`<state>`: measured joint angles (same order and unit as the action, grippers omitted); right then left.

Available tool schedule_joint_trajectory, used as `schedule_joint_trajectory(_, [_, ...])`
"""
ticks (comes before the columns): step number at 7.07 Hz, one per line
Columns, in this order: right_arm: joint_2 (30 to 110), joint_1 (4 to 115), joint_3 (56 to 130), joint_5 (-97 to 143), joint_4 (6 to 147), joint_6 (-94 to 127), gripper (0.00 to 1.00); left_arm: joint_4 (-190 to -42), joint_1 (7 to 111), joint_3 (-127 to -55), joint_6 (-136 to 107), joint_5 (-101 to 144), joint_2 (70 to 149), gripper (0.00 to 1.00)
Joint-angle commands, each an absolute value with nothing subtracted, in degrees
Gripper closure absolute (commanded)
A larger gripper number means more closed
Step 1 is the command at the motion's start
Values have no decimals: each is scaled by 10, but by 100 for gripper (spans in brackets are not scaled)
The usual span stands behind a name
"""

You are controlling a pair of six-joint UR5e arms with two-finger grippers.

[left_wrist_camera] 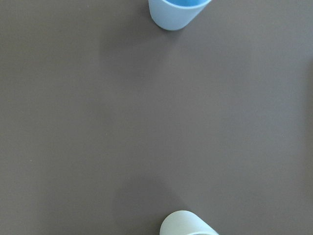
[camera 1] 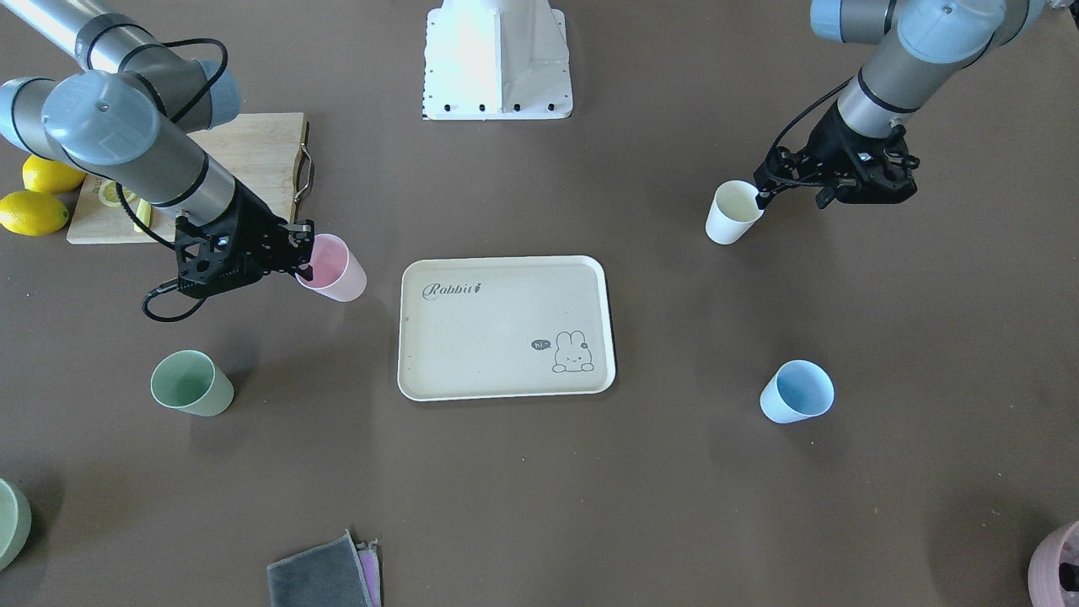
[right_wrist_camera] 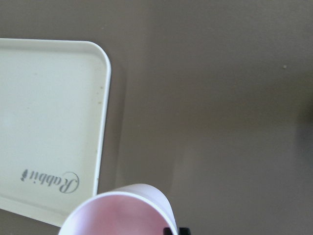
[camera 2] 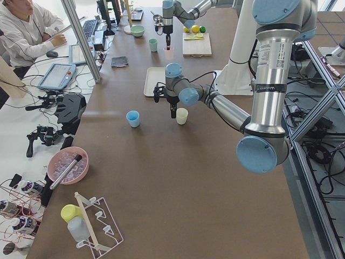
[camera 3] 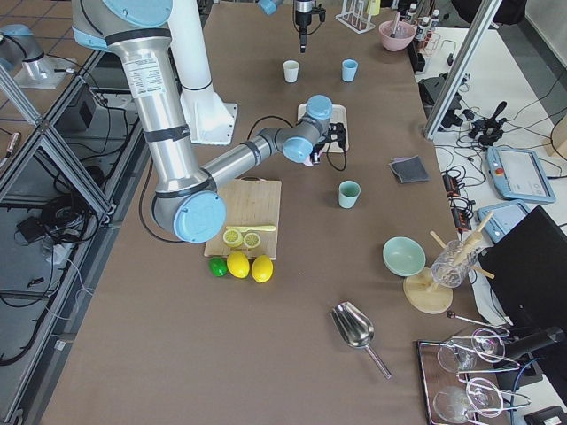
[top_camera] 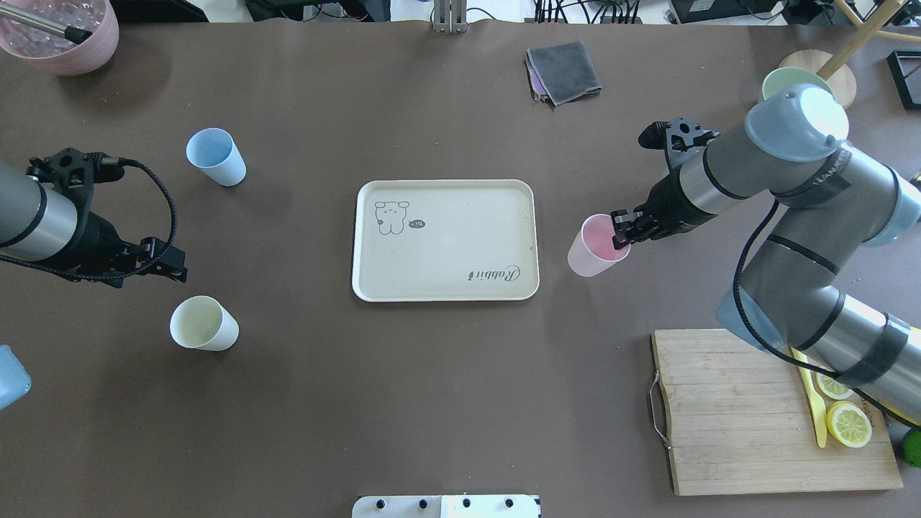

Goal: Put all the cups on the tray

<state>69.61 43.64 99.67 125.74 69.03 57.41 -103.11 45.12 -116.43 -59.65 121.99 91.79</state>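
**Item 1.** Flat cream-beige rectangular tray (top_camera: 460, 244) with raised rim and grey "Rabbit" lettering: lying at the centre of the brown tabletop (top_camera: 446, 403) and carrying nothing.

**Item 2.** Pastel pink matte tapered cup (top_camera: 593, 248): held just right of the tray's right edge, not yet over it. The right gripper (top_camera: 622, 230) is pinching its rim between the fingers. The base is off the tabletop.

**Item 3.** Cream-white matte tapered cup (top_camera: 203, 324): standing upright at near left (the robot's side), well apart from the tray. The left gripper (top_camera: 171, 267) is hovering above the tabletop close by this cup. Its fingers are spread.

**Item 4.** Light blue matte tapered cup (top_camera: 216, 157): standing upright at far left, with nothing reaching for it.

**Item 5.** Sage green matte tapered cup (camera 1: 192, 384): standing upright at far right, with nothing reaching for it.

**Status, as judged:** none of the four cups is resting on the tray. The pink one is being handled first, and the other three are waiting on the tabletop for pickup.
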Motion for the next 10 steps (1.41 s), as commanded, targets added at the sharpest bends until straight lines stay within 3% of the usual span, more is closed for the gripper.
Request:
schedule_joint_trajectory(1, [620, 375, 984, 1188, 770, 599, 100, -1061, 411, -1143, -599, 1194, 907, 3])
schedule_joint_trajectory(3, [587, 358, 937, 1171, 770, 599, 100, -1079, 402, -1129, -604, 1194, 908, 23])
schedule_joint_trajectory(4, [582, 356, 928, 1171, 771, 599, 100, -1078, 396, -1127, -613, 1194, 910, 64])
schedule_joint_trajectory(5, [582, 355, 928, 1171, 772, 599, 100, -1078, 390, -1127, -624, 1198, 917, 98])
schedule_joint_trajectory(8, [582, 353, 928, 1172, 772, 599, 100, -1078, 387, -1125, -628, 1202, 932, 100])
schedule_joint_trajectory(9, [577, 353, 931, 1168, 770, 602, 3, -1077, 387, -1126, -630, 1203, 940, 100])
schedule_joint_trajectory(10, [572, 359, 933, 1163, 767, 619, 0, -1071, 388, -1136, -630, 1212, 959, 100])
